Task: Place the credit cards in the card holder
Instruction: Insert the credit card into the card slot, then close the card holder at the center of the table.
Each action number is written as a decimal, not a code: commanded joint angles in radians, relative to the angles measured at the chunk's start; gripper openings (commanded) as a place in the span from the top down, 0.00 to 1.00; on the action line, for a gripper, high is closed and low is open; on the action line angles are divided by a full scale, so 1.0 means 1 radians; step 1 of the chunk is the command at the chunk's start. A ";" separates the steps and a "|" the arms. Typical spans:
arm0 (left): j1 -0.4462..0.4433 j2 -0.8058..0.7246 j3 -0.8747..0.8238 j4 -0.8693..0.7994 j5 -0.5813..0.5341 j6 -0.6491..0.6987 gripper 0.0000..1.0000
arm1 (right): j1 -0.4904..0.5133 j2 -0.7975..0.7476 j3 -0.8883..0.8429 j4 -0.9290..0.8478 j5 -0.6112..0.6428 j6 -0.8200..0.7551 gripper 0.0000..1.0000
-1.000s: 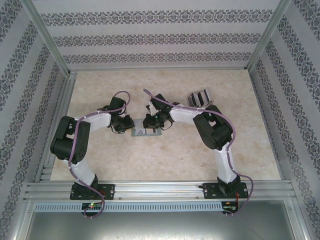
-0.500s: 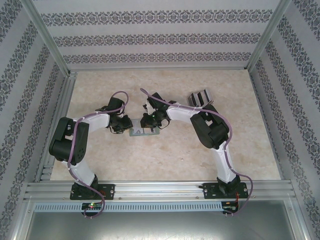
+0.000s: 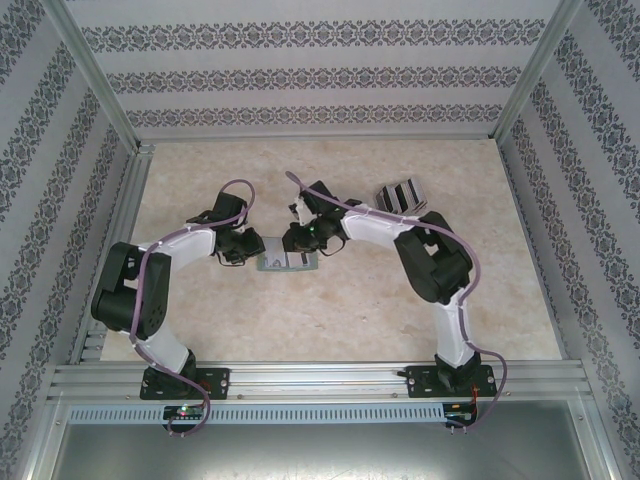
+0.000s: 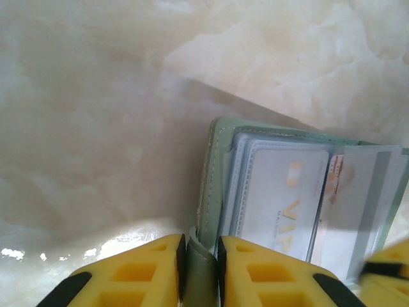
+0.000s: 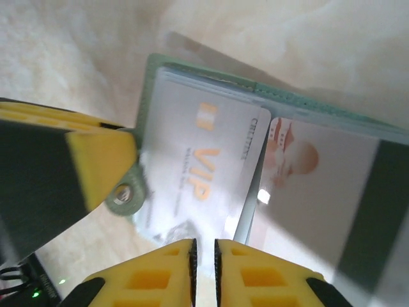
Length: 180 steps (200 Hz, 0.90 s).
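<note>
Top view: I find the card holder point(image 3: 288, 262) too small to read, its ends hidden under the left gripper point(image 3: 245, 257) and right gripper point(image 3: 294, 243). Left wrist view: the holder runs off right and bottom. Right wrist view: the striped card point(image 5: 319, 192) is cropped, the VIP card point(image 5: 204, 166) has blurred small print, and what the right fingers point(image 5: 160, 278) pinch I cannot tell

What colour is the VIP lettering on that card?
Orange-gold, on a silvery card; clearest in the right wrist view.
</note>
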 commanded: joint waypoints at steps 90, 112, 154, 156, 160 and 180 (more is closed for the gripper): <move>-0.005 -0.046 0.044 -0.015 0.128 0.001 0.78 | -0.195 -0.114 -0.271 0.109 -0.092 0.017 0.62; -0.003 -0.055 0.061 -0.024 0.156 -0.007 0.78 | -0.181 -0.078 -0.254 0.129 -0.124 0.038 0.61; -0.005 -0.080 0.085 -0.021 0.210 -0.036 0.76 | -0.163 -0.031 -0.229 0.180 -0.176 0.084 0.61; -0.005 -0.080 0.085 -0.019 0.212 -0.039 0.76 | -0.162 -0.030 -0.228 0.181 -0.177 0.086 0.61; -0.006 -0.082 0.086 -0.018 0.216 -0.043 0.76 | -0.160 -0.028 -0.223 0.182 -0.179 0.087 0.61; -0.009 -0.088 0.085 0.003 0.246 -0.067 0.75 | -0.156 -0.023 -0.215 0.191 -0.189 0.098 0.61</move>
